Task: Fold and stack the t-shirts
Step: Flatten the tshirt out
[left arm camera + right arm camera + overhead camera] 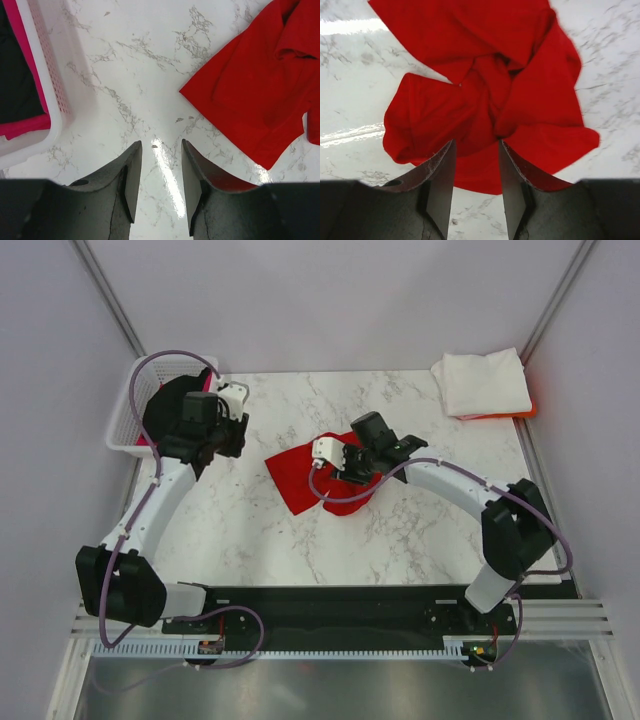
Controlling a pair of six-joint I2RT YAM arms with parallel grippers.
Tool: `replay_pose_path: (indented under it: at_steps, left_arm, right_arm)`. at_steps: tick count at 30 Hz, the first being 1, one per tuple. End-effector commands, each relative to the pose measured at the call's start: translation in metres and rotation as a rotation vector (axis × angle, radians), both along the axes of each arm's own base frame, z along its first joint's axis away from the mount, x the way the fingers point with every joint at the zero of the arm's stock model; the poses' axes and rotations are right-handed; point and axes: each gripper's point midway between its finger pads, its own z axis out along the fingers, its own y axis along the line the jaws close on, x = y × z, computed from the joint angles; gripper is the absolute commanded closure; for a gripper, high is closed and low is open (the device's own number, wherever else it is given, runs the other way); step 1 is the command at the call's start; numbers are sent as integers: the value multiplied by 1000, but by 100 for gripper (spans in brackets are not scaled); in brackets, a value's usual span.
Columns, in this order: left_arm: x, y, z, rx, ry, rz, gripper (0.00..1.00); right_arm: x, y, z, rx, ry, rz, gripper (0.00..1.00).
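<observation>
Right of the basket (122, 425), the red shirt (292, 478) lies crumpled on the tabletop (400, 535), the right pincer (476, 143) half-open and empty over it, the left pincer (161, 145) likewise by the basket.

Tally: five t-shirts seen. One red t-shirt (295, 472) lies loose, right of the basket (122, 430). Two are stacked far to the basket's right: one white t-shirt (482, 382) over one orange t-shirt (522, 412). Two sit inside the basket: one black t-shirt (17, 75), one pink t-shirt (22, 127). Baskets: one. Grippers: two, the left gripper (160, 145) and the right gripper (476, 142).
</observation>
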Motion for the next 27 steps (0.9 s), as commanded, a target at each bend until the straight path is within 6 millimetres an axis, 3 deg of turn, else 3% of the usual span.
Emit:
replay_pose_path:
  at_steps: [1, 5, 10, 14, 16, 17, 21, 24, 27]
  left_arm:
    - [-3, 3, 10, -46, -17, 5, 55]
    - [-5, 18, 5, -63, -2, 48, 55]
    - [-4, 29, 10, -58, -16, 72, 55]
    - [-2, 30, 14, -60, -26, 72, 55]
    - [-1, 29, 15, -65, -29, 68, 55]
    - [-1, 29, 16, -67, -34, 67, 55]
    - [-1, 25, 15, -76, -31, 55, 55]
    - [0, 24, 15, -83, -34, 49, 55]
    - [1, 23, 15, -89, -36, 46, 55]
  right_arm:
    - [14, 8, -13, -7, -16, 31, 54]
    - [23, 13, -35, -47, 10, 44, 56]
    - [33, -2, -49, -124, 3, 17, 58]
    - [34, -32, -38, -150, -29, -29, 59]
    - [31, -58, -44, -192, -16, -64, 59]
    - [31, -67, -34, -188, -36, -81, 59]
    - [23, -105, -29, -208, -13, -155, 58]
    - [16, -109, -23, -194, -12, -175, 58]
    - [19, -90, -6, -120, -25, -158, 56]
